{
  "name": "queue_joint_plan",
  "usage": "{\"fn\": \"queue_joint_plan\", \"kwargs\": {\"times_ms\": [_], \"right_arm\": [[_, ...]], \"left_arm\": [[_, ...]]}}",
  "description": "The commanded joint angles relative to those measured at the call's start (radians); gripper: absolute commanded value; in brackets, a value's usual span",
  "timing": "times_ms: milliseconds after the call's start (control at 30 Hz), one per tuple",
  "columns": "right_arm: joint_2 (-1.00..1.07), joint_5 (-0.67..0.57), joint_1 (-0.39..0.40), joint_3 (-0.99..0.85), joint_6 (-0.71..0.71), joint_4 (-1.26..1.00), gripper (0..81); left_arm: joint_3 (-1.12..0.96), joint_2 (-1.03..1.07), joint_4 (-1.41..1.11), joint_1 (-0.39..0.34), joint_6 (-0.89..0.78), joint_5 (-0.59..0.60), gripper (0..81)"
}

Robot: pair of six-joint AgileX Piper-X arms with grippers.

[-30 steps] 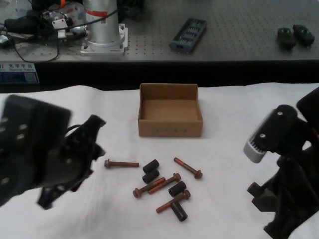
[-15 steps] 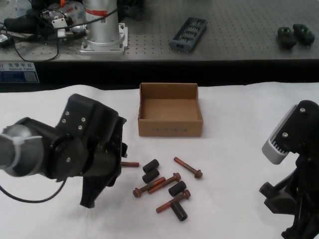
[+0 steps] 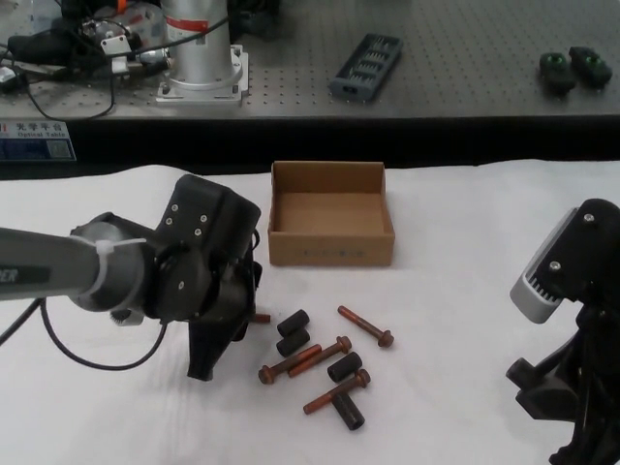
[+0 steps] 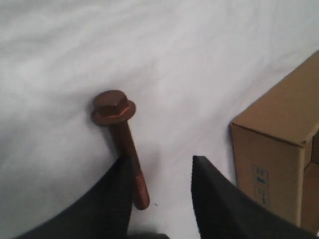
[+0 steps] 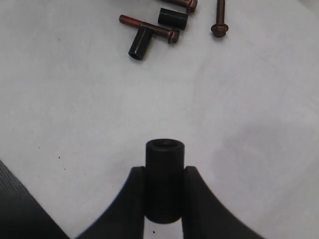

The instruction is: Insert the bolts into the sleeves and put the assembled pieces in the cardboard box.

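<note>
The left gripper [image 4: 162,162] is open, its two dark fingers spread apart just above the white cloth [image 4: 209,59]. A copper-coloured bolt [image 4: 122,134] lies flat on the cloth partly inside that gap. Its threaded end sits between the fingers, right against the inner face of one finger [image 4: 112,199] and apart from the other. Its hexagonal flanged head points away, out past the fingertips. The fingers have no hold on it. Off to the side of the other finger and a little farther out stands the cardboard box [image 4: 279,149], one corner of it turned toward the gripper.

The right gripper [image 5: 164,172] is closed on a black sleeve [image 5: 164,159]. The sleeve stands on end between the two fingertips, pinched at its lower half, and its open bore faces the camera. Well beyond this gripper, a loose bolt [image 5: 149,27] lies on the cloth with a second sleeve [image 5: 139,42] touching it. A third sleeve [image 5: 173,17] and another bolt [image 5: 219,20] lie close by.

In the high view, the left arm [image 3: 194,271] hangs low over the near-left edge of the scattered parts. The box sits past it, toward the far side of the bench. The right arm [image 3: 572,349] is well apart from the pile, out at the other side.
</note>
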Motion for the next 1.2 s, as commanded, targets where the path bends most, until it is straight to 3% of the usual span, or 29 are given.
{"fn": "queue_joint_plan", "kwargs": {"times_ms": [0,300,733,800,967,1167], "right_arm": [[-0.011,-0.016,-0.007,-0.001,0.002,0.000,1.9],[-0.011,-0.014,-0.007,-0.001,0.002,0.000,1.9],[-0.011,-0.014,-0.007,-0.001,-0.003,0.000,1.9],[-0.011,-0.014,-0.007,-0.001,-0.003,0.000,1.9],[-0.011,-0.006,-0.007,-0.001,-0.006,0.000,1.9],[-0.013,-0.006,-0.007,-0.003,-0.011,0.000,1.9]], "left_arm": [[-0.015,0.009,0.018,0.016,-0.011,-0.023,28.5],[-0.015,0.009,0.073,0.062,-0.011,-0.029,28.5],[-0.015,0.045,0.099,0.063,-0.011,-0.011,27.9],[-0.015,0.054,0.099,0.063,-0.011,0.026,22.8],[-0.015,0.068,0.099,0.063,-0.011,0.094,0.8],[-0.015,0.071,0.108,0.063,-0.008,0.084,0.6]]}}
